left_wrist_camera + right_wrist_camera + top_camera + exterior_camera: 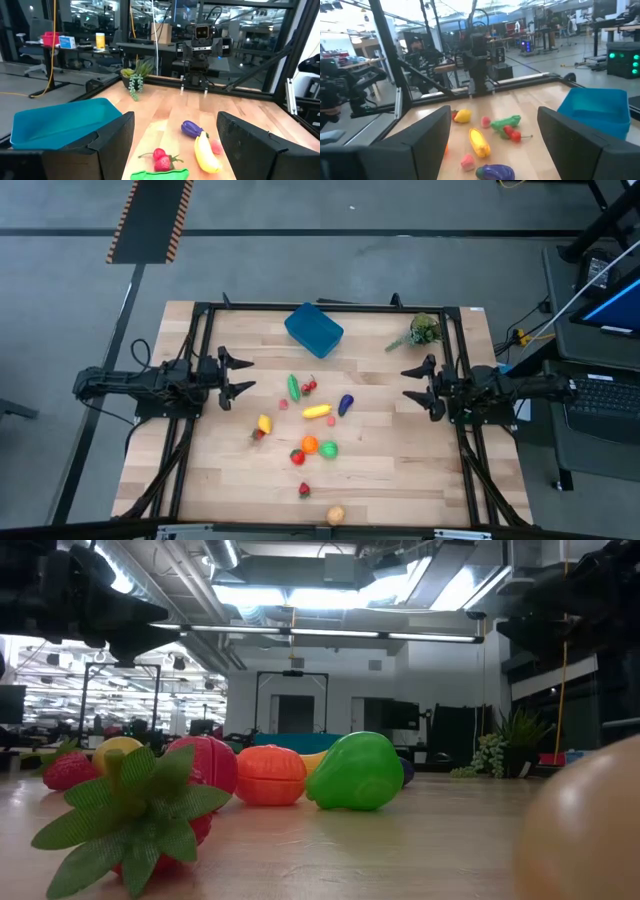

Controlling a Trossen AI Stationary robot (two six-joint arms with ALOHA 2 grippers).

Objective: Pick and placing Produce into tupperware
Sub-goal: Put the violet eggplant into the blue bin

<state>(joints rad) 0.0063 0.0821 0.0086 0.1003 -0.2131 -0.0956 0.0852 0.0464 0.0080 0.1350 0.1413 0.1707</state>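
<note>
High view: small plastic toy fruits and vegetables (308, 420), red, orange, yellow, green, purple, scattered mid-table between both arms; none yet in blue rectangular plastic tupperware (313, 329), which sits at far edge, empty as far as visible

Left gripper (238, 375) at left side, fingers parted, holding nothing; right gripper (416, 383) at right side, fingers spread wide, also empty

Purple toy eggplant (345, 404) lies nearer right gripper, yellow toy banana (317, 412) about midway between grippers; banana's long axis runs left-right, eggplant likely right arm's pick

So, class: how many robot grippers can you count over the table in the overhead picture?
2. The left gripper is at the table's left edge, open; the right gripper is at the right edge, open. Neither holds anything.
</note>
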